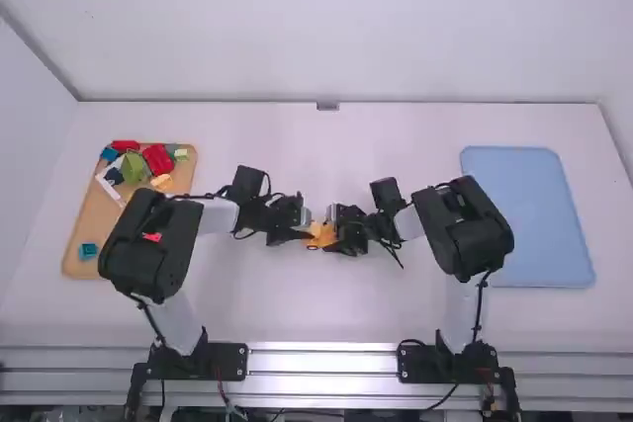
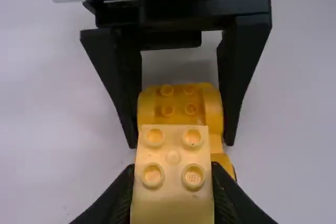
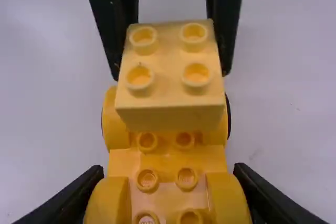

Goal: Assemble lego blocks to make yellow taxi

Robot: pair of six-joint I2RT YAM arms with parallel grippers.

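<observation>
Over the yellow plastic wheeled base [image 3: 172, 157], left gripper [image 3: 170, 74] clasps a pale-yellow four-stud block [image 3: 169, 116]; right gripper [image 2: 180, 144] grips the base. Both parts judged light, rigid; hold by flanks

This looks like a robotics lab or a similar test station: two jointed robot arms, the left arm [image 1: 148, 244] and the right arm [image 1: 463, 229], stand on black mounting plates [image 1: 224, 362] along a ridged metal rail [image 1: 321, 361] at the near edge of a white counter [image 1: 326, 318]. Loose cables [image 1: 221, 387] run by the arm bases, and plain white panels [image 1: 326, 37] rise along the counter's far and side edges.
</observation>
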